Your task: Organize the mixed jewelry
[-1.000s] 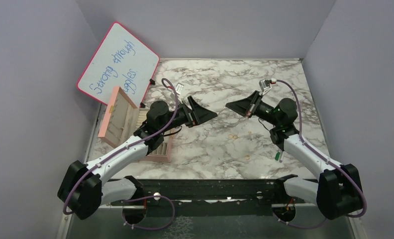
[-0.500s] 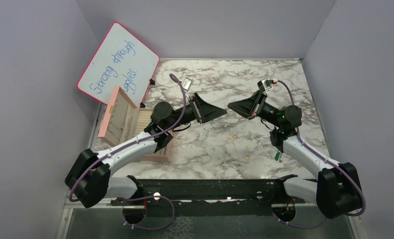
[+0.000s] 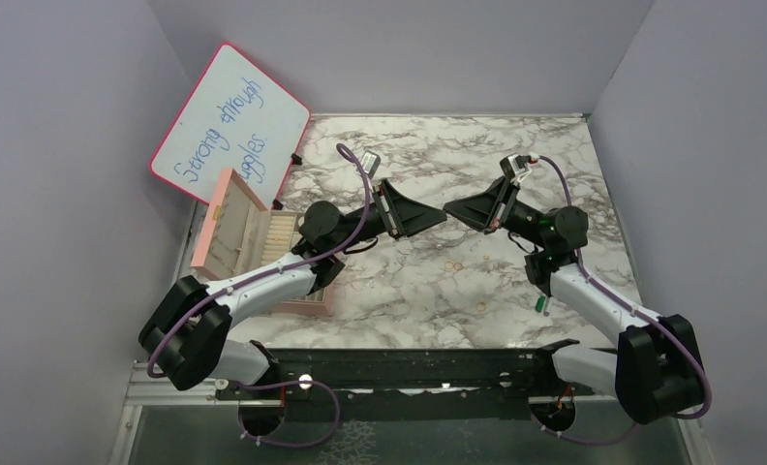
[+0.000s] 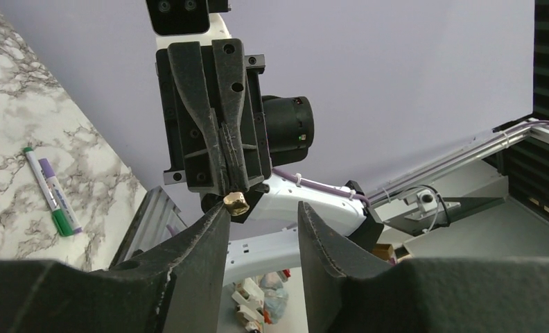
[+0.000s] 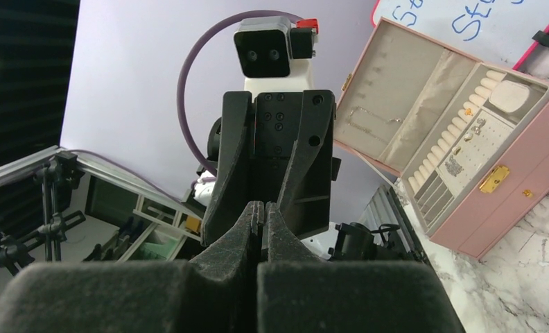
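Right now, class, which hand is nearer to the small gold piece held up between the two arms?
Right. The right hand is shut on the gold piece, pinching it at its fingertips. The left hand faces it, open, with its fingers either side of the piece.

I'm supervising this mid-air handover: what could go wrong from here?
1. The tiny gold piece sits at the very tip of the shut right tool; the open left tool could knock it loose.
2. It lies near one left finger, off-centre, so closing may miss and drop it.
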